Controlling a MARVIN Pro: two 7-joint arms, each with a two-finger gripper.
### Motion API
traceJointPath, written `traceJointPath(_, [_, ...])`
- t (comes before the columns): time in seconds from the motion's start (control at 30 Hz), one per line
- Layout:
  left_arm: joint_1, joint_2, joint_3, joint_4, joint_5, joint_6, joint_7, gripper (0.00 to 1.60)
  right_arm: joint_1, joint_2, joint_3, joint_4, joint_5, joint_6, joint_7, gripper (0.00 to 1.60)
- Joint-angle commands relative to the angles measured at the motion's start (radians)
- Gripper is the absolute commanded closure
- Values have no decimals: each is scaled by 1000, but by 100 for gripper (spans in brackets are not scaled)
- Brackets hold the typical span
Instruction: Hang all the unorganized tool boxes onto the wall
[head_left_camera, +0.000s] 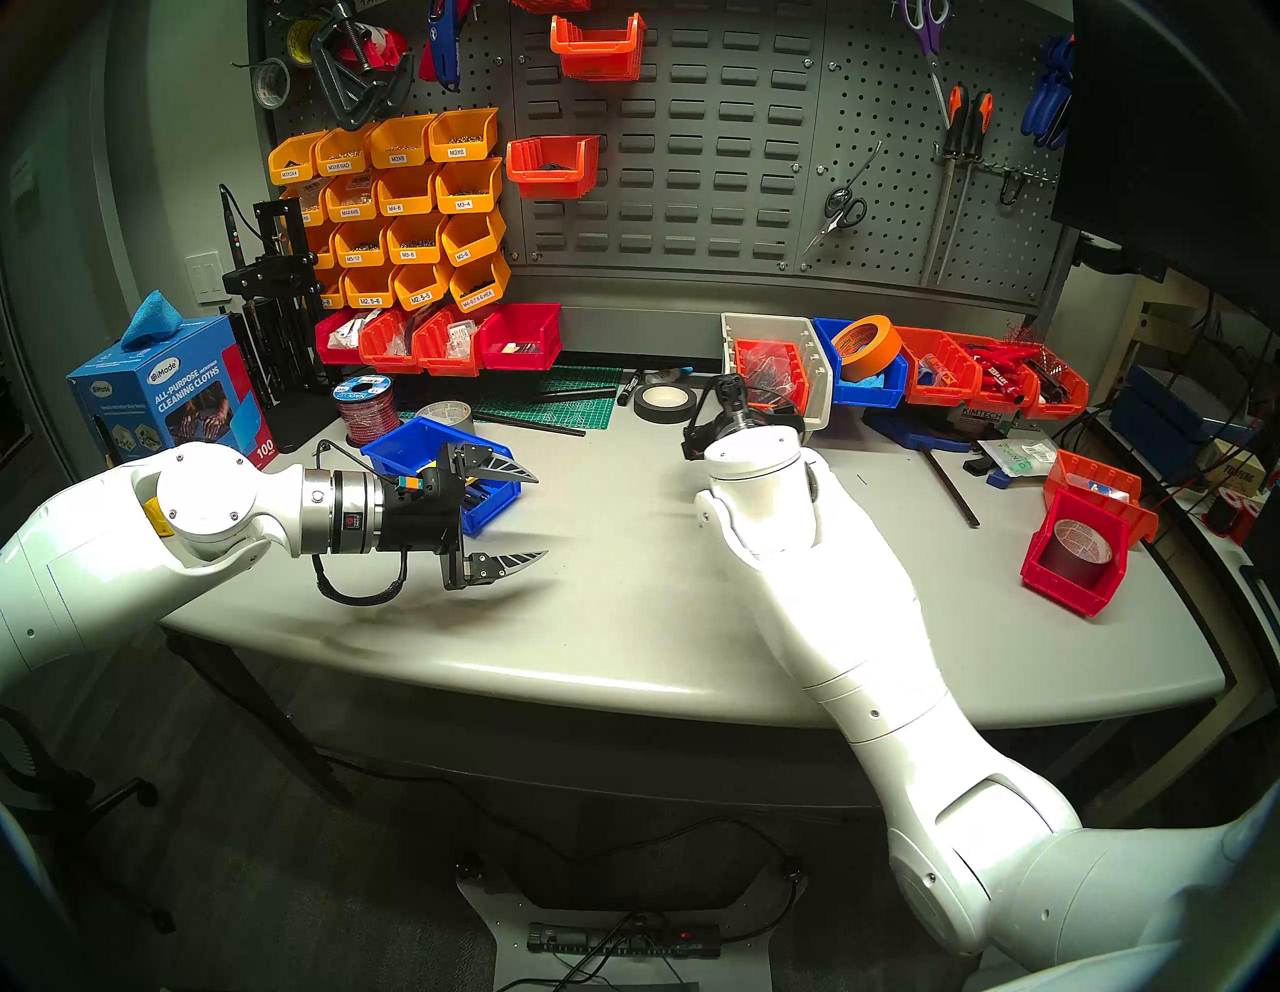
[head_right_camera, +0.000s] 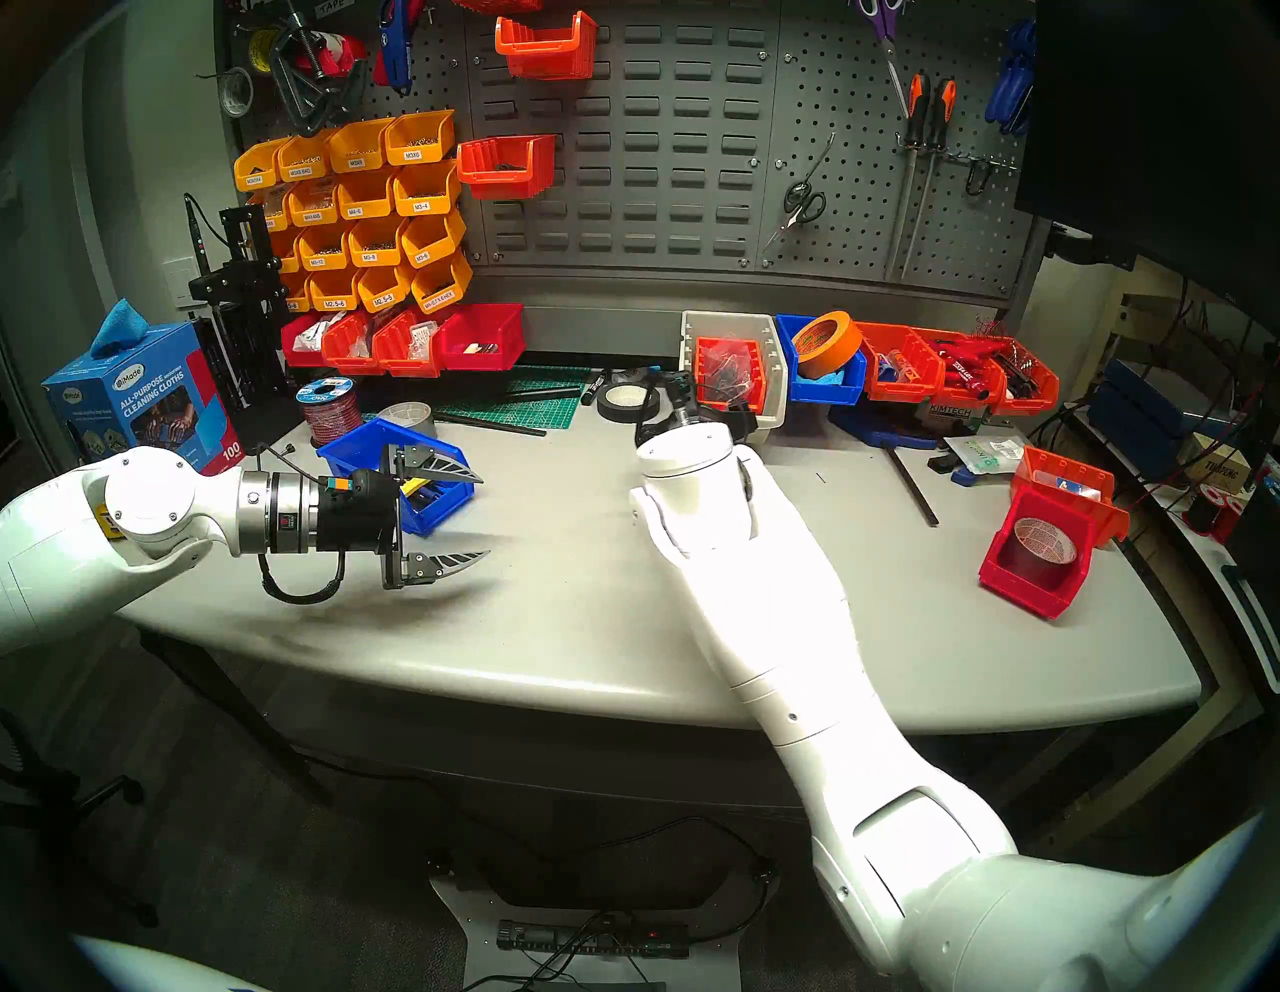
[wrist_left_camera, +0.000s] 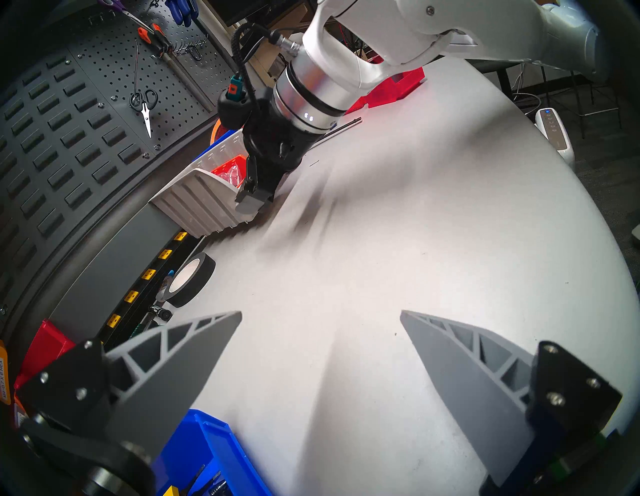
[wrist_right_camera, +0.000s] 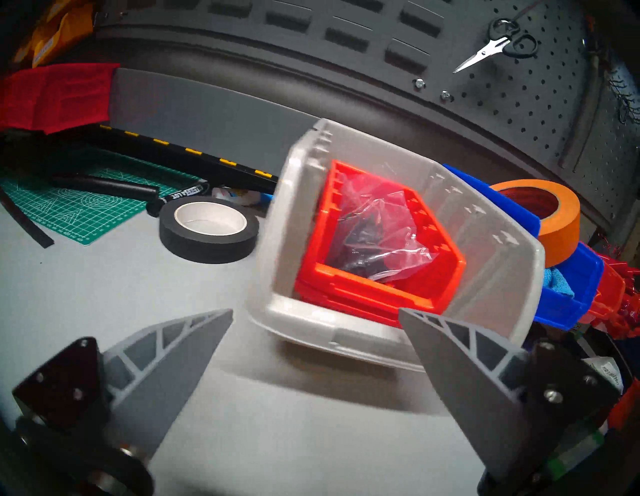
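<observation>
Overhead, from the head cameras, the left gripper (head_left_camera: 533, 516) hangs over the grey table (head_left_camera: 623, 623) with its jaws spread wide and nothing between them, just beside a blue bin (head_left_camera: 415, 443) that sits near the table's left side. The right gripper (head_left_camera: 720, 405) is mostly hidden behind its own white wrist, close to the beige bin (head_left_camera: 821, 388) at the back of the table; a second blue bin (head_left_camera: 866, 388) holding an orange tape roll (head_left_camera: 866, 343) stands touching the beige one on its right. Behind them rises the slotted wall panel (head_left_camera: 692, 152), where three orange-red bins (head_left_camera: 599, 45) already hang. Seen from the left wrist, the left gripper's fingers (wrist_left_camera: 180, 360) stand far apart over bare tabletop, the blue bin (wrist_left_camera: 207, 450) at the lower edge, and the right gripper (wrist_left_camera: 256, 194) reaches to the beige bin's (wrist_left_camera: 197, 204) front rim. Seen from the right wrist, the right gripper (wrist_right_camera: 315, 318) is wide open and empty, its fingertips just short of the beige bin (wrist_right_camera: 298, 311), which holds an orange-red bin (wrist_right_camera: 346, 287) with a clear plastic bag (wrist_right_camera: 377, 228); a black tape roll (wrist_right_camera: 207, 228) lies beside it.
</observation>
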Motion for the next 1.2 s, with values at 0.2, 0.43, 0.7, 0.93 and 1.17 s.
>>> traceJointPath(0.2, [-9, 1, -8, -1, -1, -1, 1, 0, -6, 159, 210, 12, 28, -32, 207, 0])
traceJointPath(0.43, [-10, 1, -9, -1, -1, -1, 1, 0, -20, 223, 244, 12, 37, -78, 397, 0])
traceJointPath(0.7, [-10, 1, -9, -2, -1, -1, 1, 0, -30, 301, 251, 31, 15, -166, 591, 0])
traceJointPath(0.93, [-10, 1, -9, -2, -1, 0, 1, 0, -13, 357, 254, 50, 9, -238, 679, 0])
traceJointPath(1.17, [-10, 1, -9, -2, -1, 0, 1, 0, -26, 388, 282, -11, 4, -240, 726, 0])
